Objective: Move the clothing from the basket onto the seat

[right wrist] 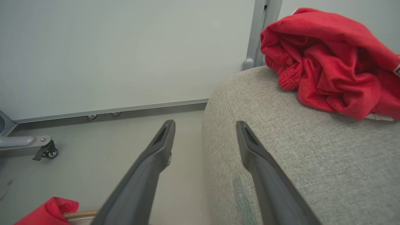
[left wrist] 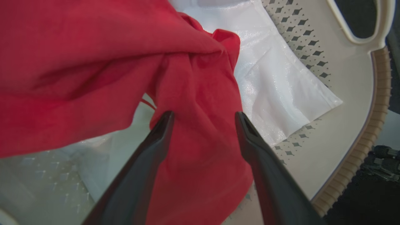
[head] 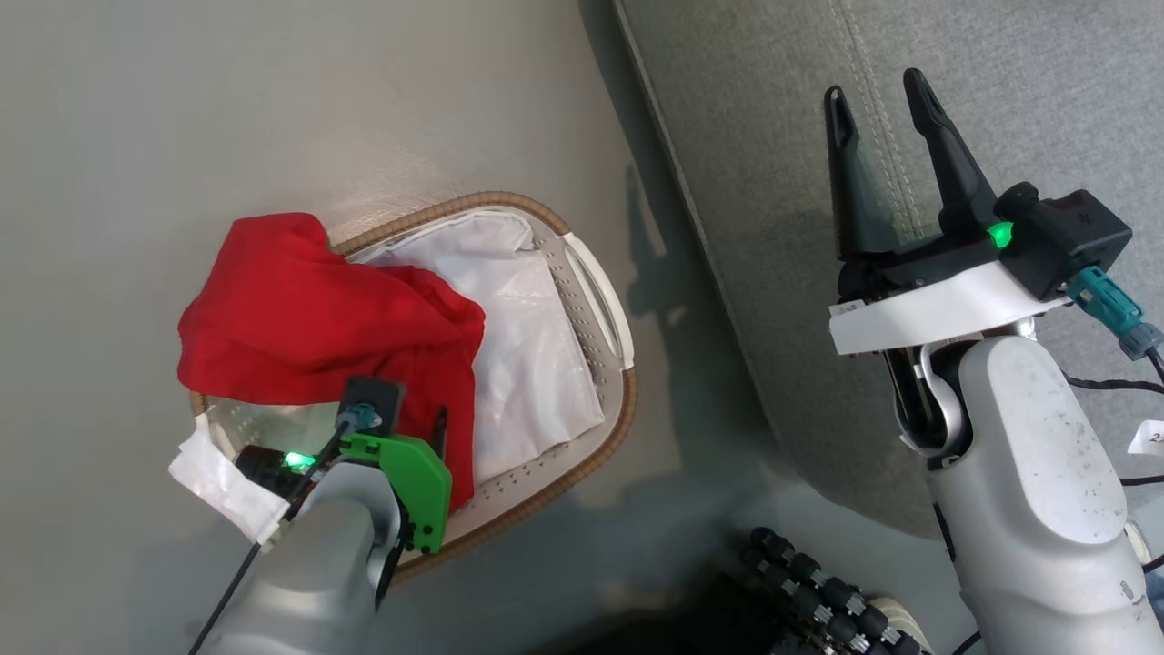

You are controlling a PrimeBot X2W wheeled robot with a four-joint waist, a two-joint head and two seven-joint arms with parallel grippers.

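Overhanging basket rim, clothing; liner bare beside

Floor bears basket and sofa, red garment on sofa

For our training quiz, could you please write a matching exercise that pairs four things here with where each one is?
Things:
1. left gripper
2. right gripper
3. crumpled garment
4. liner

Places:
A. lying on the sofa
B. lining the basket
C. open, above the sofa
D. open, in the basket at the draped garment

Pairs: 1-D, 2-C, 3-A, 4-B
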